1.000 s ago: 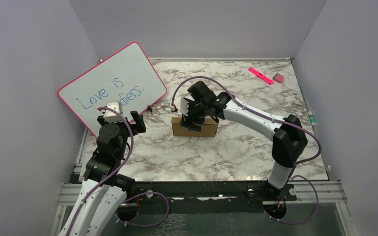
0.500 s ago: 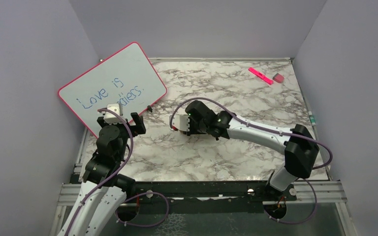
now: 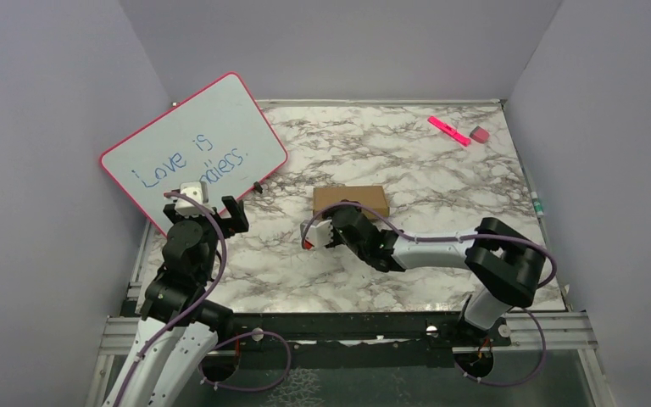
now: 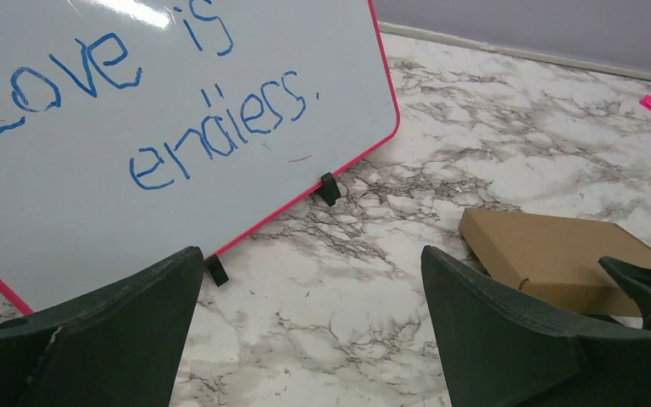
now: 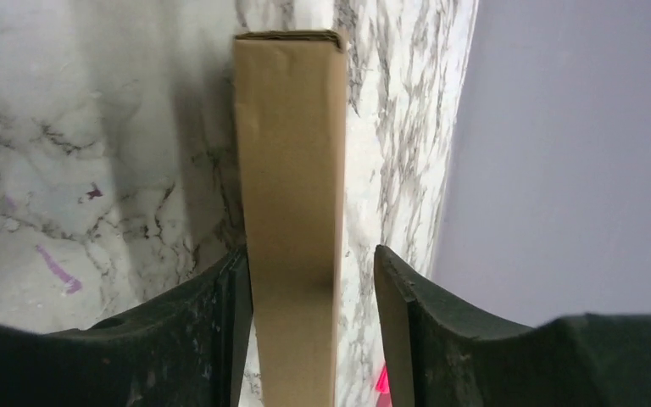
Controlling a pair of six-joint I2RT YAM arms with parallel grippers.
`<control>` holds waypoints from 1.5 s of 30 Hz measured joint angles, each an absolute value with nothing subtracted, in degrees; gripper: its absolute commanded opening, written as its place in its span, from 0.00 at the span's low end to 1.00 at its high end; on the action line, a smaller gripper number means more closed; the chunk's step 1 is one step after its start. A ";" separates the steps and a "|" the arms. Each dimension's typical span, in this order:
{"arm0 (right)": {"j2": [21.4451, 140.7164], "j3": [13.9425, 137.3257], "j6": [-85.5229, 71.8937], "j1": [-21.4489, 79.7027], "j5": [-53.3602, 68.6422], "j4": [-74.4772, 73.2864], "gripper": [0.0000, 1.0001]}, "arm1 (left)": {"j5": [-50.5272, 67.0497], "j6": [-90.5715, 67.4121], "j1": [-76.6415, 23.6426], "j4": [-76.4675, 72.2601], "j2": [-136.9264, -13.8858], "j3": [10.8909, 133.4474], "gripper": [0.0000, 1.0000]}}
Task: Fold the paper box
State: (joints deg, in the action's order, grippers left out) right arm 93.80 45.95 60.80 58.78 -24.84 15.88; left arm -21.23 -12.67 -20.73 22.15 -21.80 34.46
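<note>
The paper box (image 3: 350, 201) was lying flat on the worktop (image 3: 441, 178) around the middle, already looking closed up into a low slab. Its long axis ran left to right, parallel to the near edge, broad face up. In the right wrist view I was looking down one thin side wall (image 5: 292, 212) running away from the camera.

Handling guess: light, thin cardboard, stiff along the creases but easy to dent, and it'd probably skate on that marble top. I'd take it by a side wall near a corner, not the middle of the lid.

The right gripper (image 3: 322, 229) sat low at the box's near-left end. Its fingers (image 5: 394, 280) straddled that wall half spread, one seemingly against the cardboard, the other with a gap, so not pinching. The left gripper (image 4: 305, 339) hung off to the left beside the whiteboard (image 3: 193, 148), fingers spread wide around nothing.
</note>
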 measured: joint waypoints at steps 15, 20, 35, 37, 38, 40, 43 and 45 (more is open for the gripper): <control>88.49 51.31 39.51 63.40 -21.26 -6.33 1.00 | -19.62 -12.53 -20.71 21.91 -21.30 34.26 0.99; 85.60 54.37 28.67 60.73 -18.52 -7.84 1.00 | -17.87 -12.53 -20.71 21.89 -21.26 34.26 0.99; 63.07 49.23 -3.84 27.88 -14.39 -9.10 1.00 | -17.72 -14.33 -20.71 22.55 -9.98 34.28 0.99; 56.34 47.20 -7.62 24.95 -15.88 -10.22 1.00 | -18.37 -14.76 -20.71 23.00 -7.31 34.30 0.99; 53.71 46.41 -8.86 24.38 -16.64 -10.70 1.00 | -18.65 -15.05 -20.71 23.24 -6.63 34.33 0.99; 47.16 44.53 -11.49 24.03 -18.68 -12.36 1.00 | -19.20 -15.38 -20.71 23.90 -5.23 34.50 0.99; 38.79 42.33 -13.91 24.03 -20.58 -14.20 1.00 | -20.05 -15.86 -20.71 24.91 -3.79 35.27 0.99; 34.09 41.04 -14.68 24.03 -21.50 -15.57 1.00 | -20.84 -16.29 -20.71 25.26 -3.25 35.90 0.99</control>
State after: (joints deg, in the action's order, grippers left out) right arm 34.09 41.04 -14.68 24.03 -21.50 -15.57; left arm -20.84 -16.29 -20.71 25.26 -3.25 35.90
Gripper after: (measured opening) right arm 0.998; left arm 0.988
